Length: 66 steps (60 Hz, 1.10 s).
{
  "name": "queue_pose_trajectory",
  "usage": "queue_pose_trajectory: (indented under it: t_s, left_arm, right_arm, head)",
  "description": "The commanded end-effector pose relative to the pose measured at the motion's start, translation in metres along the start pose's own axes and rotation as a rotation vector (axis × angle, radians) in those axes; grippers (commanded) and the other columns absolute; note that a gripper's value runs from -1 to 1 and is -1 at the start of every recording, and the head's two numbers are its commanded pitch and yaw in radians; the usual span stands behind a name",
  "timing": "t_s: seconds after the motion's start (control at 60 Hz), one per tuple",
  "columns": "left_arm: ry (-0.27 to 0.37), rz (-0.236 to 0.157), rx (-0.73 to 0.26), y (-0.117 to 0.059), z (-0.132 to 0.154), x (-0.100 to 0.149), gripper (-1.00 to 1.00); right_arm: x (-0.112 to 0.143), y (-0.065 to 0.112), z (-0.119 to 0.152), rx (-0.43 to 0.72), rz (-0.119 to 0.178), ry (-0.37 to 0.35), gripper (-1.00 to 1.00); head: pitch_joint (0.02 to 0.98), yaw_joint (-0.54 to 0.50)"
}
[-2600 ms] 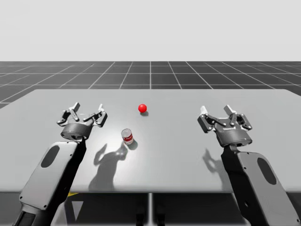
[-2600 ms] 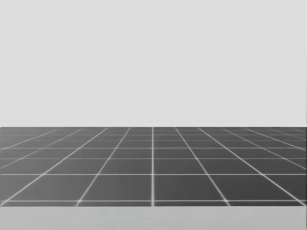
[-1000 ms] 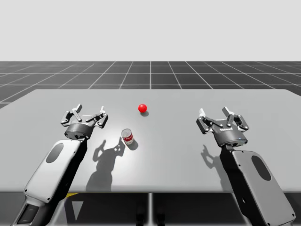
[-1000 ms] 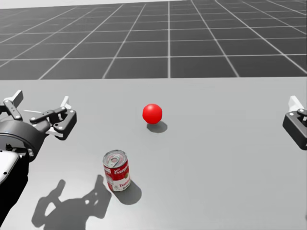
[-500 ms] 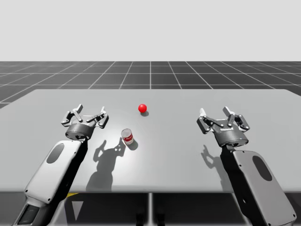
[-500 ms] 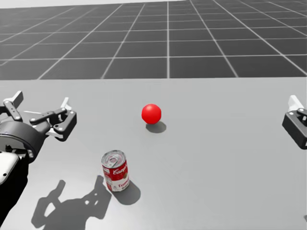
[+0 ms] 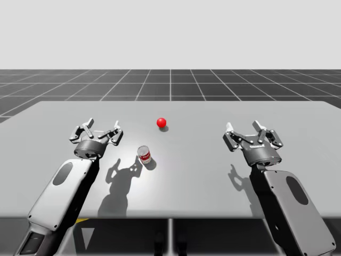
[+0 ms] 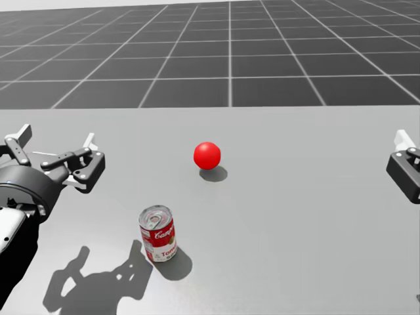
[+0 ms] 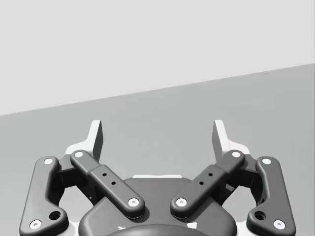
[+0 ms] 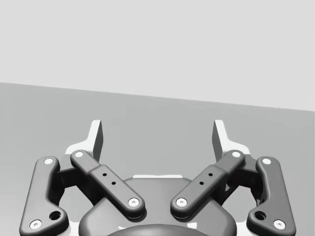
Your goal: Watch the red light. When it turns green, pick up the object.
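Note:
A red ball-shaped light point(image 7: 161, 122) point(image 8: 207, 155) sits on the grey table point(image 7: 202, 165), still red. Nearer to me and a little left of it stands a small red and white can point(image 7: 144, 154) point(image 8: 159, 234), upright. My left gripper point(image 7: 99, 131) point(image 8: 55, 146) point(image 9: 157, 136) hovers open to the left of the can, apart from it, nothing between its fingers. My right gripper point(image 7: 245, 132) point(image 10: 157, 136) is open far to the right, also holding nothing; one of its fingers point(image 8: 401, 142) peeks in at the head view's right edge.
The table's far edge point(image 7: 170, 102) runs across the back, with a dark gridded floor point(image 8: 230, 59) beyond. Shadows of my arms fall on the tabletop near the front edge.
My head has turned down from the far floor to the table since the earliest frames. Both arms shifted slightly then. Over the last second nothing has visibly moved; the light stays red.

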Motion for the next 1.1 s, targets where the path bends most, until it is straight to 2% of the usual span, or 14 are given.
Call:
queue_pose_trajectory:
  t_s: [0.017,1.1]
  left_arm:
    - [0.001,0.0,0.0,-0.0003,-0.0004,-0.0003,-1.0]
    - [0.0,-0.005,-0.003,0.0,-0.0007,-0.0008,-1.0]
  right_arm:
    - [-0.0002,0.0001,0.0,0.0,0.0,0.0,-1.0]
    - [0.0003,0.0005,0.001,-0.001,0.012,-0.004,-1.0]
  head:
    - [0.601,0.07]
    - [0.604,0.07]
